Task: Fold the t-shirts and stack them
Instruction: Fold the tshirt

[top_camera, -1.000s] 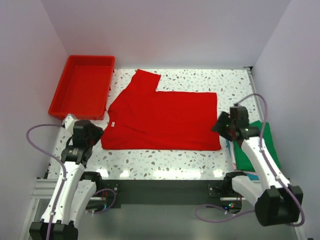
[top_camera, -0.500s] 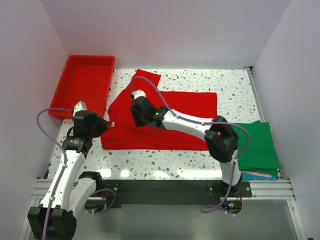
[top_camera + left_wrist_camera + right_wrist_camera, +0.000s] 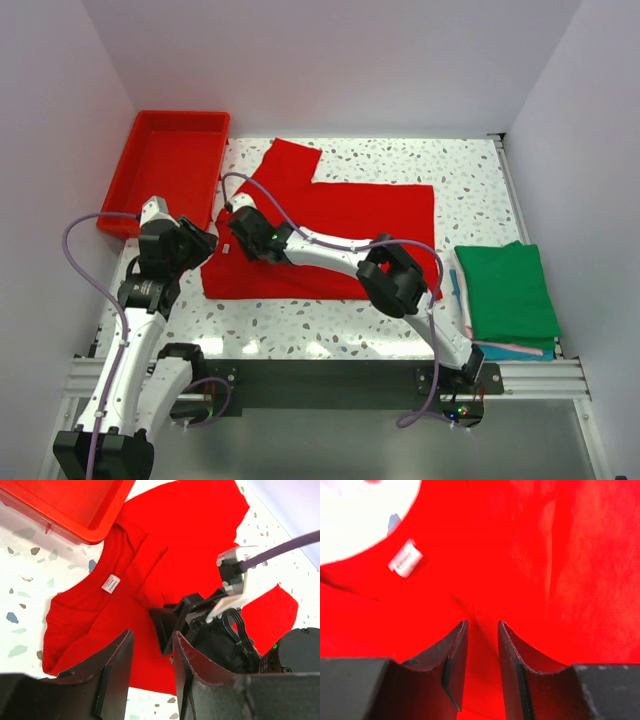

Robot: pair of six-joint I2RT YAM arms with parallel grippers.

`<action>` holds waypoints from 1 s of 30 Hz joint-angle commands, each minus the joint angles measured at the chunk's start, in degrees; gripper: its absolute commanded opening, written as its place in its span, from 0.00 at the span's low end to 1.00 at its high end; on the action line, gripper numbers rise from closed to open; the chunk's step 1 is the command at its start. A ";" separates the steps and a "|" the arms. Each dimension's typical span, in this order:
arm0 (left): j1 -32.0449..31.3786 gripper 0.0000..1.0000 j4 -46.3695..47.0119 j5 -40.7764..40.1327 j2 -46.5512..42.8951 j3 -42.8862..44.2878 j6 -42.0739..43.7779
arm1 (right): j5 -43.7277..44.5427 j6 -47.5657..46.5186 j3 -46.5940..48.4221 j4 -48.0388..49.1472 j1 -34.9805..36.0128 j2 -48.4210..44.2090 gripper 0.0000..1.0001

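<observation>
A bright red t-shirt [image 3: 340, 235] lies spread on the speckled table, one sleeve pointing to the back. Its white neck label [image 3: 111, 583] shows near the collar. My left gripper [image 3: 205, 243] hovers at the shirt's left edge, near the front corner. In the left wrist view that gripper [image 3: 152, 635] is open, with cloth and table showing through the gap. My right arm reaches far across to the left, and its gripper [image 3: 236, 222] is down on the shirt by the collar. In the right wrist view the right gripper [image 3: 483, 624] stands narrowly open astride a small ridge of red cloth, beside the label [image 3: 405, 559].
A rigid red tray [image 3: 165, 175] stands at the back left, close to the shirt's collar. A folded green t-shirt [image 3: 507, 290] lies on a stack at the right edge, with teal [image 3: 515, 352] and pink [image 3: 500, 345] edges showing under it. The two grippers are close together.
The right arm has swung from the right side across the shirt to the collar. The left gripper has stayed near the shirt's left edge. Both pairs of jaws have narrowed.
</observation>
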 commanded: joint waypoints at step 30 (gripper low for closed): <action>0.02 0.42 1.62 0.90 2.12 1.71 3.54 | 2.26 0.57 12.12 0.79 0.68 8.52 0.29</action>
